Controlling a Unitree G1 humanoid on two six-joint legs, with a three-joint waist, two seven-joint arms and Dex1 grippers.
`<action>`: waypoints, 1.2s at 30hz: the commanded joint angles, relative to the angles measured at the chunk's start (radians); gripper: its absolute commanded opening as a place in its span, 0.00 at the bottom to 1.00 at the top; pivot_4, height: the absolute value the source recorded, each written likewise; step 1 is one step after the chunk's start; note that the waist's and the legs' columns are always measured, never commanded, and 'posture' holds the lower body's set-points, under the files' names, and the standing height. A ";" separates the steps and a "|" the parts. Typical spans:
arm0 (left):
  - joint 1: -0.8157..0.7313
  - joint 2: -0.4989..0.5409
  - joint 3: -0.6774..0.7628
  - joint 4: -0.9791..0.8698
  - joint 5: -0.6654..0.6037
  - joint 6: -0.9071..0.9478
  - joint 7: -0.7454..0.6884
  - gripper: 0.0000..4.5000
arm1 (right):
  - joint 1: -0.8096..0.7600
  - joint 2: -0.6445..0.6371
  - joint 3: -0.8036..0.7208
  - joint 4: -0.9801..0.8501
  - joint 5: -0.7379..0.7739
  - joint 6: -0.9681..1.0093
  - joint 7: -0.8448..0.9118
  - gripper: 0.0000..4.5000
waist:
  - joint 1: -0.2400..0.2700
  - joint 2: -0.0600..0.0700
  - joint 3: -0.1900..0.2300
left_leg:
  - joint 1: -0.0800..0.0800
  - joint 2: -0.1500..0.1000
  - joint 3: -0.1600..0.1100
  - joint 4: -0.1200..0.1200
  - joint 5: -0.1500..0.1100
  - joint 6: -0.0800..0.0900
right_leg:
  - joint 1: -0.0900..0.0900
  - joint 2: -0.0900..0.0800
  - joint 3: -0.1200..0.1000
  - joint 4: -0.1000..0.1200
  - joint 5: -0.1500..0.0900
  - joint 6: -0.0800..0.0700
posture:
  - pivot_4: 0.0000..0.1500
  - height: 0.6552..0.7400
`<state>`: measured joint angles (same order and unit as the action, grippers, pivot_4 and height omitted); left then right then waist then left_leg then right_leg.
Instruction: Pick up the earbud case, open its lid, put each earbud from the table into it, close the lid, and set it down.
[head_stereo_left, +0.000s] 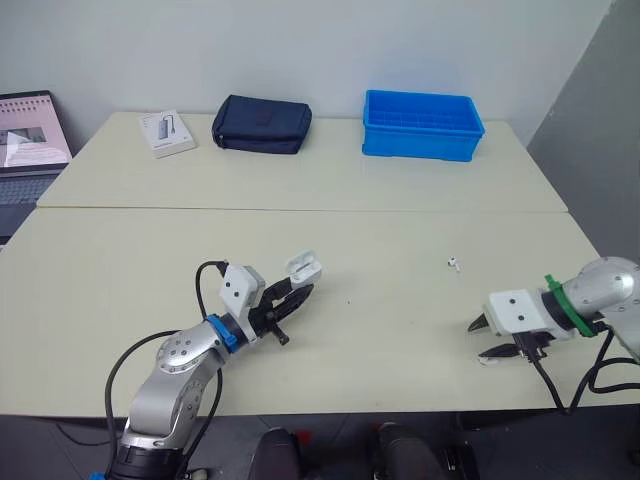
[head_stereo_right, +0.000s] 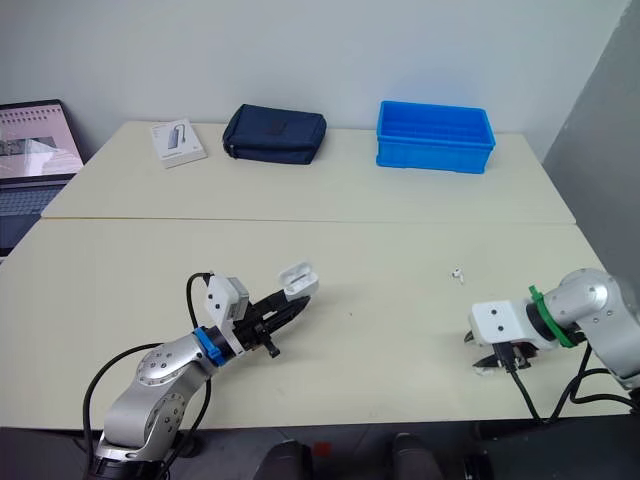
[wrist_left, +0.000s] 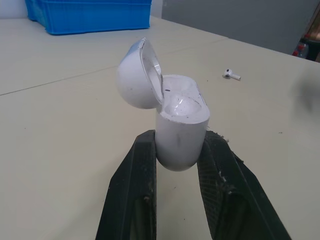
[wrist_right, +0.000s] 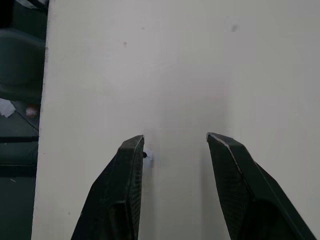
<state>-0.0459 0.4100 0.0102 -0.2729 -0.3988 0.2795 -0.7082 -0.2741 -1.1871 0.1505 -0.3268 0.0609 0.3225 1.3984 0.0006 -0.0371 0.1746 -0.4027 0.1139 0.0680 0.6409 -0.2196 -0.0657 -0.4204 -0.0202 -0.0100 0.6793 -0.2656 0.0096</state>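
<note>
The left gripper (head_stereo_left: 298, 297) squeezes the white earbud case (wrist_left: 177, 120) low on its body, one black finger on each side. The lid (wrist_left: 137, 75) is flipped back, so the case is open. The case looks small, light, hard and smooth, so I think it could slip. Holding it low keeps the top free.

The right gripper (wrist_right: 175, 138) is partly open and holds nothing, low over the table (head_stereo_left: 380, 330). A tiny white bit (wrist_right: 147, 155) sits right by one finger, maybe an earbud. Another earbud (head_stereo_left: 454, 264) lies a little ahead of this gripper. It is tiny, so pinch it gently.

Far beyond both grippers sit a blue crate (head_stereo_left: 422, 125), a dark pouch (head_stereo_left: 262, 124), a white box (head_stereo_left: 167, 133) and a laptop (head_stereo_left: 30, 140). I think nothing blocks the way.
</note>
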 joint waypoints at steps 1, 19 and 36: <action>-0.006 0.000 -0.003 -0.040 -0.009 -0.011 -0.002 0.17 | 0.048 -0.047 -0.053 -0.218 0.036 0.310 -0.054 0.46 | 0.001 0.000 0.000 | 0.000 0.000 0.000 0.000 0.000 0.000 | 0.000 0.000 0.000 0.000 0.000 0.000 | 1.00 0.79; -0.006 -0.009 -0.016 -0.024 0.003 -0.024 0.002 0.17 | 0.080 0.006 0.094 -0.219 -0.063 0.449 -0.267 0.46 | -0.003 0.000 0.000 | 0.000 -0.001 0.000 0.001 0.000 0.000 | 0.000 0.000 0.000 0.000 -0.004 -0.006 | 1.00 0.79; -0.001 -0.015 -0.016 -0.032 0.007 -0.022 0.012 0.17 | 0.055 -0.021 0.148 -0.173 -0.059 0.450 -0.224 0.46 | -0.003 0.000 0.000 | 0.000 -0.001 0.000 0.001 0.000 0.000 | 0.000 -0.001 0.000 0.000 -0.004 -0.006 | 1.00 0.79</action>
<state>-0.0449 0.3981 -0.0064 -0.2705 -0.3885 0.2757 -0.6983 -0.2141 -1.1856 0.2954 -0.5046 0.0043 0.7696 1.1594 -0.0021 -0.0376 0.1746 -0.4029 0.1132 0.0679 0.6422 -0.2198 -0.0660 -0.4202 -0.0209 -0.0099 0.6792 -0.2699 0.0032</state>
